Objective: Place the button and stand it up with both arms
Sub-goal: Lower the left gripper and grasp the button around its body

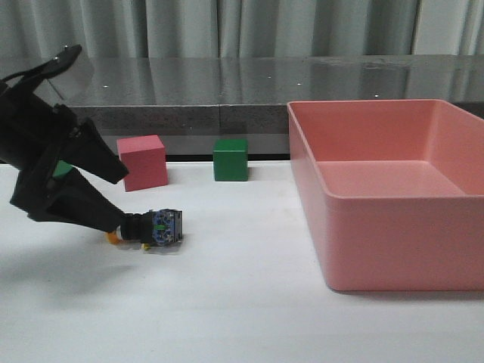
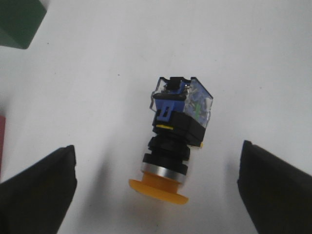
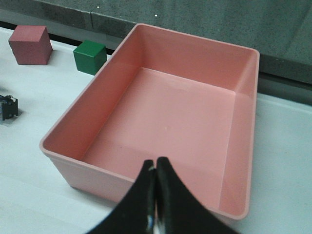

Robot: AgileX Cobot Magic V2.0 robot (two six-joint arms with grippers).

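Observation:
The button (image 1: 155, 228) lies on its side on the white table, yellow cap toward my left arm, bluish-grey base pointing right. In the left wrist view the button (image 2: 175, 139) lies between my spread fingers, touching neither. My left gripper (image 1: 113, 204) is open, low over the table, its fingertips (image 1: 113, 221) astride the yellow cap. My right gripper (image 3: 156, 163) is shut and empty, above the near wall of the pink bin (image 3: 229, 146). The right arm is out of the front view. The button's base shows at the edge of the right wrist view (image 3: 8, 108).
A pink cube (image 1: 142, 162) and a green cube (image 1: 230, 159) stand behind the button. The large pink bin (image 1: 333, 249) fills the right side of the table. A dark ledge (image 1: 227, 91) runs along the back. The green cube's corner shows in the left wrist view (image 2: 19, 22).

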